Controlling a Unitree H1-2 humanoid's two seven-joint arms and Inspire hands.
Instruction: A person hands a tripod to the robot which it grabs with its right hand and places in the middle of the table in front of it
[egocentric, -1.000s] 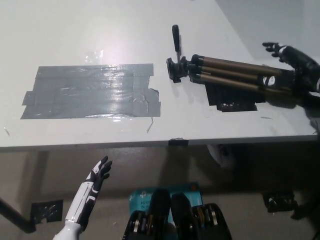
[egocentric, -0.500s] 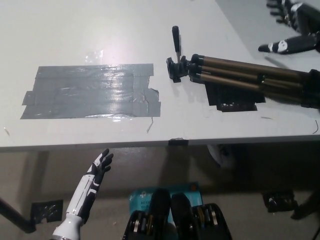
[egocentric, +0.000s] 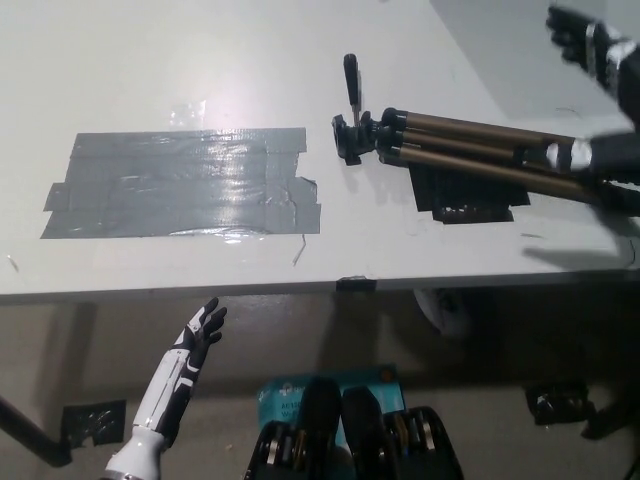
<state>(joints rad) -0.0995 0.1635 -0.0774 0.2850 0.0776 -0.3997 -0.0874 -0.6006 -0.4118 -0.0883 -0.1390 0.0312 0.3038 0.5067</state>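
Note:
The tripod (egocentric: 470, 150) lies folded on the white table (egocentric: 400, 250), right of the middle. Its black head and handle (egocentric: 350, 125) point left, and the bronze legs run off to the right. My black right hand (egocentric: 605, 60) is at the picture's top right, blurred, with its fingers spread above the leg ends. A lower part of it (egocentric: 585, 155) hangs just over the legs, and no grip on them shows. My white left hand (egocentric: 198, 340) rests open below the table's front edge at lower left.
A large patch of grey tape (egocentric: 180, 180) covers the table's left half. A black tape patch (egocentric: 465, 200) lies under the tripod legs. The table's front edge (egocentric: 300, 288) runs across the picture. A blue item (egocentric: 285, 390) sits on the floor below.
My right hand has lifted off toward the top right. The tripod has stayed where it lies. My left hand has barely shifted.

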